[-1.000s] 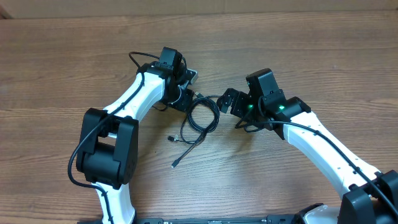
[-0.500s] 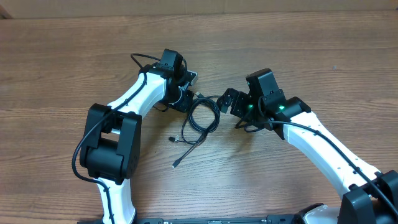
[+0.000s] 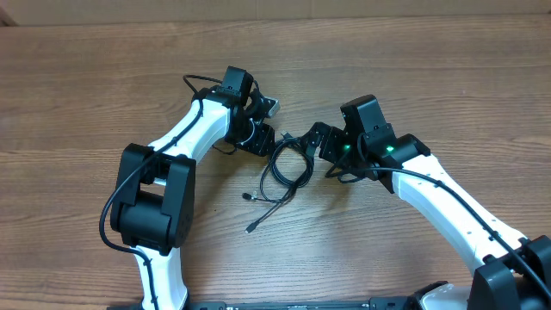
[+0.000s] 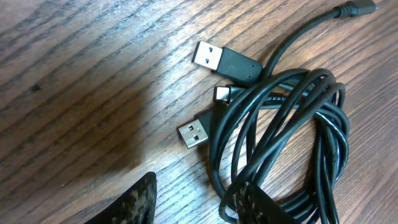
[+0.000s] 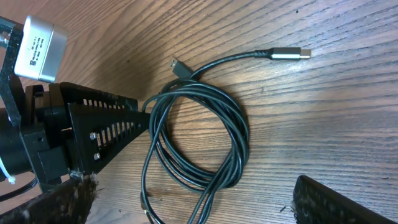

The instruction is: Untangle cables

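So, the cables (image 3: 288, 168) are found pretty much mid-table. They're thin black cords wound into one loose coil of several loops, laid flat on the wooden table (image 3: 86, 86). In the overhead view, two tails are trailed out of the coil toward 7 o'clock, each ended by a small connector.

From the left wrist, a flat silver-tipped plug (image 4: 217, 59) is seen at the coil's 11 o'clock and a second flat plug (image 4: 194, 134) at its 9 o'clock. A smaller plug (image 4: 222, 93) is tucked between them, right against the loops. From the right wrist, a longer silver plug (image 5: 289, 54) is laid out at the coil's 1 o'clock, on a strand curving off the top.

The left gripper (image 4: 198, 186) is parked at the coil's 10 o'clock in the overhead view. Its jaws are held apart with bare wood showing between them, nothing is squeezed, and the loops are pressed up against one finger (image 4: 255, 205).

The right gripper (image 5: 189, 183) is set at the coil's 2 o'clock overhead. Its jaws are spread wide and nothing is held.
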Controlling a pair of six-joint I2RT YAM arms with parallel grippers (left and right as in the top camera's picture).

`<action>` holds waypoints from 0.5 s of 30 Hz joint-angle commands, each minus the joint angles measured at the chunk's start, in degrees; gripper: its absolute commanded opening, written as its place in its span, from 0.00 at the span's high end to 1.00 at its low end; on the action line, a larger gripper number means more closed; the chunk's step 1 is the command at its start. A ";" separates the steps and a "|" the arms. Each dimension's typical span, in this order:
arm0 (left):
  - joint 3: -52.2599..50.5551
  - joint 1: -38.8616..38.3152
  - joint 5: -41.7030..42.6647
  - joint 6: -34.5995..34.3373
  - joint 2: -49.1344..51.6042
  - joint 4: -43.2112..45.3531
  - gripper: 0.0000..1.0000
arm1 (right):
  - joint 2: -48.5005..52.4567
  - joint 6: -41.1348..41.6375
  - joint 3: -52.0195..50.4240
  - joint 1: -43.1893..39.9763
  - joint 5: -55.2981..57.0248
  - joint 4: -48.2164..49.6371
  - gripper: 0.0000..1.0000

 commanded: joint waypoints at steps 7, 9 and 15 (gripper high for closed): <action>1.27 -0.39 1.81 1.09 0.02 0.15 0.55 | 0.39 -0.17 -0.02 0.17 0.20 0.00 0.00; 1.27 -0.37 1.84 1.07 0.02 0.17 0.51 | 0.39 -0.17 -0.02 0.17 0.20 0.00 0.00; 1.38 -0.26 1.81 1.07 0.02 0.11 0.35 | 0.39 -0.17 -0.02 0.17 0.20 0.00 0.00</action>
